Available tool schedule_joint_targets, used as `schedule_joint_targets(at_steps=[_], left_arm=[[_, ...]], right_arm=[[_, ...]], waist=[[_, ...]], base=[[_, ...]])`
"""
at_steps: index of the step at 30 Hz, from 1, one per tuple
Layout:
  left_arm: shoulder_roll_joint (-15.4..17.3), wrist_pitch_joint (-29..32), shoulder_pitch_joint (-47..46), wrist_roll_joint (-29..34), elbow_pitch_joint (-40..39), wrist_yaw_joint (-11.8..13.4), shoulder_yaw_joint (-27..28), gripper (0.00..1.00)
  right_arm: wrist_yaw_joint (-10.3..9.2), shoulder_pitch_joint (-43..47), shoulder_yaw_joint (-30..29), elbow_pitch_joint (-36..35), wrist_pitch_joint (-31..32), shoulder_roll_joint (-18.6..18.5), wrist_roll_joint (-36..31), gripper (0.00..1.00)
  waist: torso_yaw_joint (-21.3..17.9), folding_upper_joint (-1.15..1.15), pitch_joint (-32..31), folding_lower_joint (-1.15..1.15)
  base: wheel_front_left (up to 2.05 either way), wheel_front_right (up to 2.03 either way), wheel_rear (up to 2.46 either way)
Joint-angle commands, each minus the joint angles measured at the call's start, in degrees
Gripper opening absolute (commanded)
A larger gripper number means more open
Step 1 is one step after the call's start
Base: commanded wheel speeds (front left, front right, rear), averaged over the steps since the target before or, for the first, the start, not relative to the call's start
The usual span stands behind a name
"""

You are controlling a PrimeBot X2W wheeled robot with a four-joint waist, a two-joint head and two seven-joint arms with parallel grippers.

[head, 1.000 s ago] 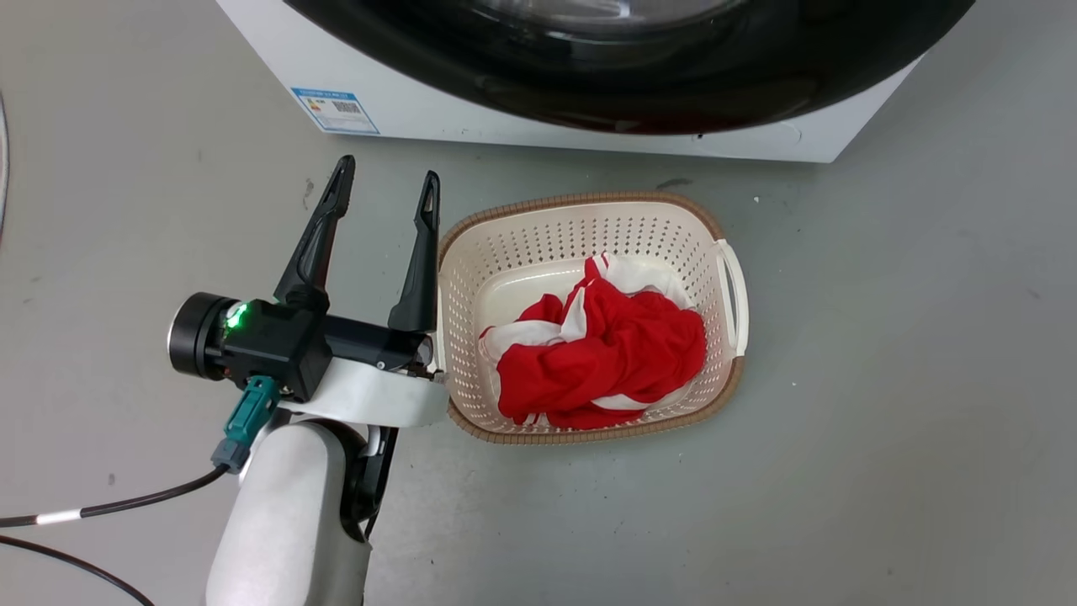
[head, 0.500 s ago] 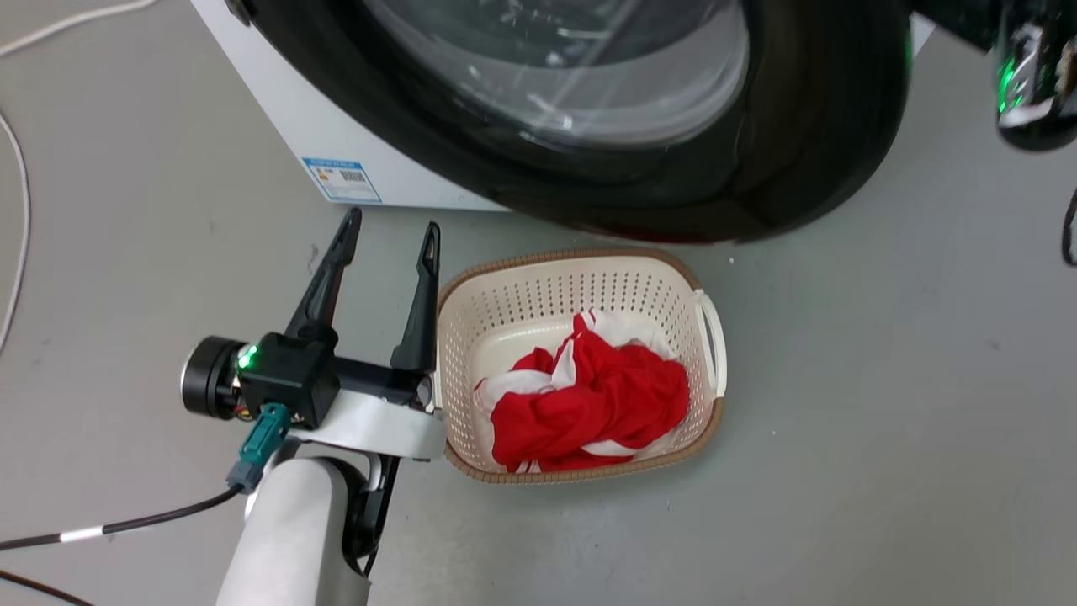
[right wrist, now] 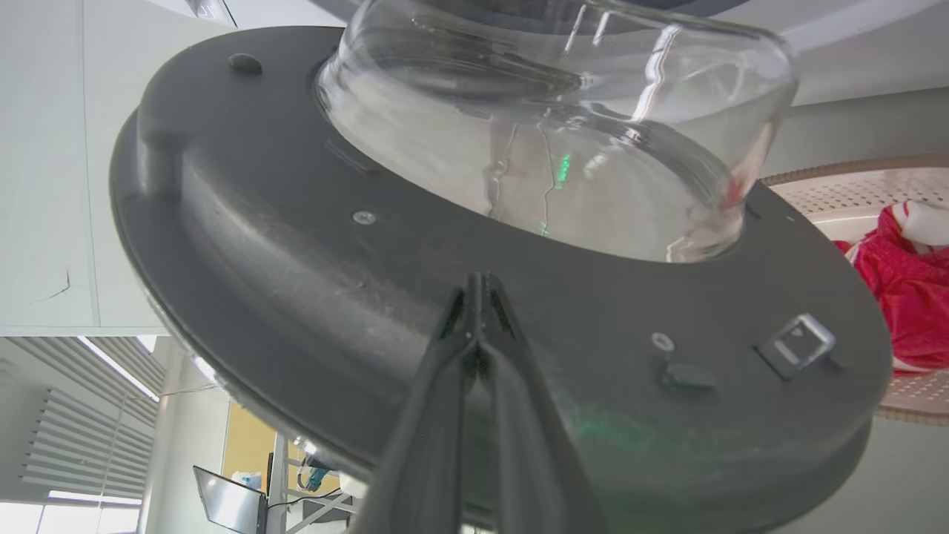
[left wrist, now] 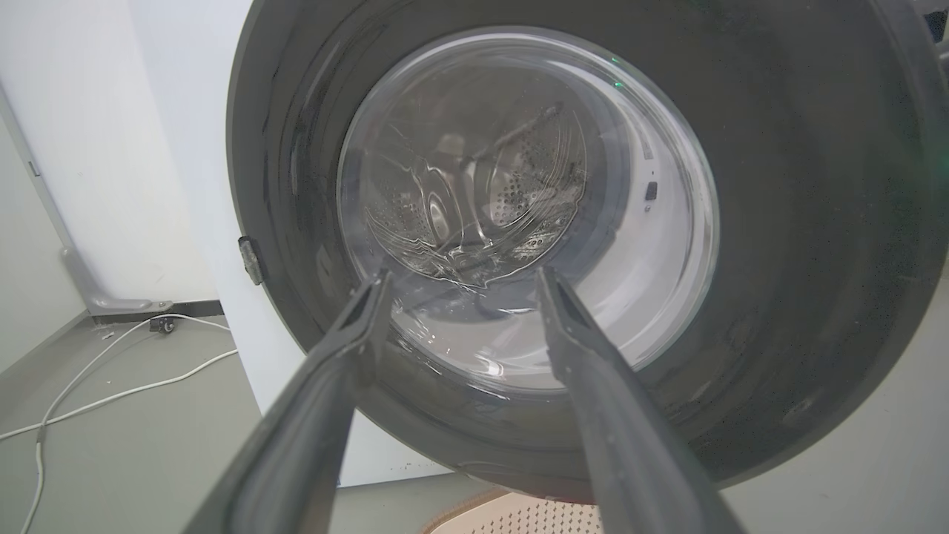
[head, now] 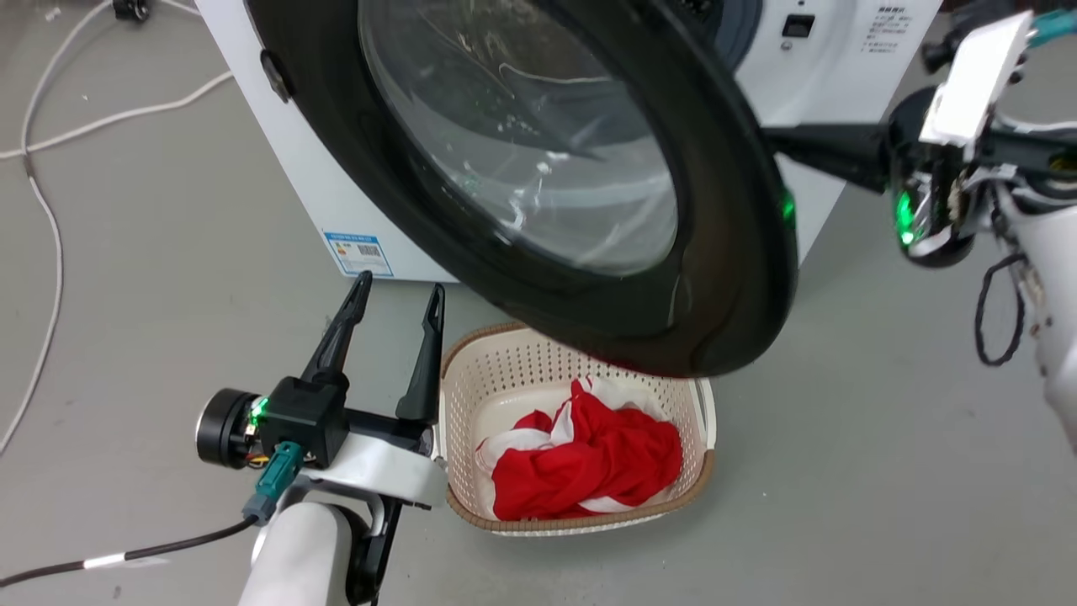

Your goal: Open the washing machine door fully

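Lower left: left gripper (head: 400, 284), fingers spread, empty. Centre: the door (head: 522, 168) now stands swung out from the washing machine (head: 286, 177), over the basket (head: 505, 370) (the camera has tilted up too), so it is judged only partway open. Right: right gripper (right wrist: 478, 282), fingers pinched together, empty, at the door's inner face.

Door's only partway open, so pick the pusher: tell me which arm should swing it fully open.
Right. The right gripper, fingers shut, points at the inner face of the washing machine door, likely ready to push. The left gripper hangs open outside the door, beside the basket.
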Motion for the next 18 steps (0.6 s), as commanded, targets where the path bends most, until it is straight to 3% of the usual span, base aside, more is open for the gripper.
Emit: schedule_joint_targets(at_steps=[1,18], left_arm=[[-0.1,-0.2,1.0,0.1,0.3,-0.2,-0.1,1.0],[-0.1,-0.2,5.0,0.4,1.6,-0.4,-0.1,1.0]], right_arm=[[0.0,2.2,0.3,-1.0,1.2,1.1,0.8,0.0],[0.0,14.8,2.6,-13.0,7.6,5.7,4.7,0.0]], waist=[[0.2,0.0,-1.5,0.0],[1.2,0.0,-6.9,0.0]], base=[[0.0,0.0,0.0],[0.0,0.0,0.0]])
